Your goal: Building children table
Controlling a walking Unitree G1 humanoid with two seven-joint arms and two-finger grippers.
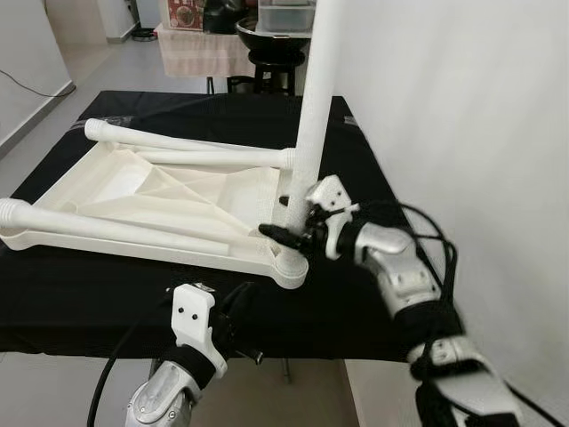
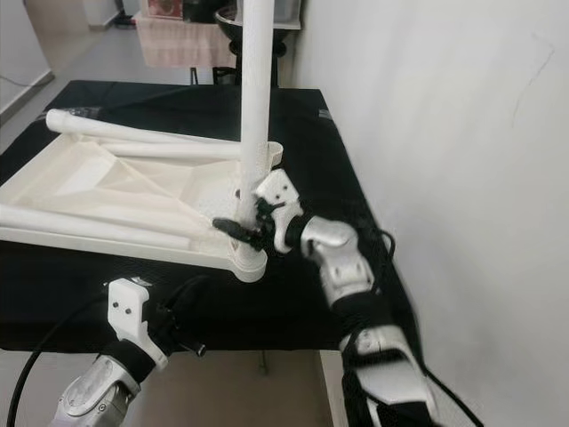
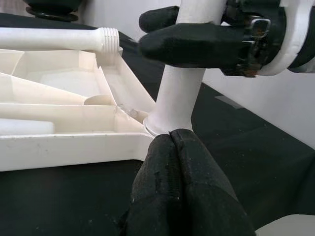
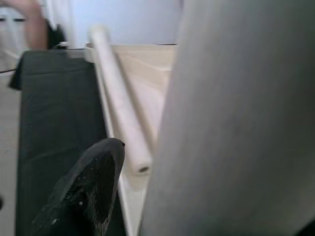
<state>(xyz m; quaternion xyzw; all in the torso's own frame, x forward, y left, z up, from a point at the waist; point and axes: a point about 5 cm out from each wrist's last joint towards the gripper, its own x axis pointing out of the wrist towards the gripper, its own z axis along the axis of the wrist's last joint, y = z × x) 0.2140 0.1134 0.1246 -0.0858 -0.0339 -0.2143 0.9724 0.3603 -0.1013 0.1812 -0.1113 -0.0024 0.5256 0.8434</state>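
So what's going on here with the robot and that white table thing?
The robot is assembling a small white table. The tabletop lies upside down on a black-covered surface. The right gripper is closed around an upright white leg standing in the near corner socket. The left gripper sits low at the front edge, its jaws shut and empty. More legs lie across the tabletop.

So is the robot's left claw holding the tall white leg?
No, the left claw is shut in front of the tabletop's near edge; the right claw grips the upright leg.
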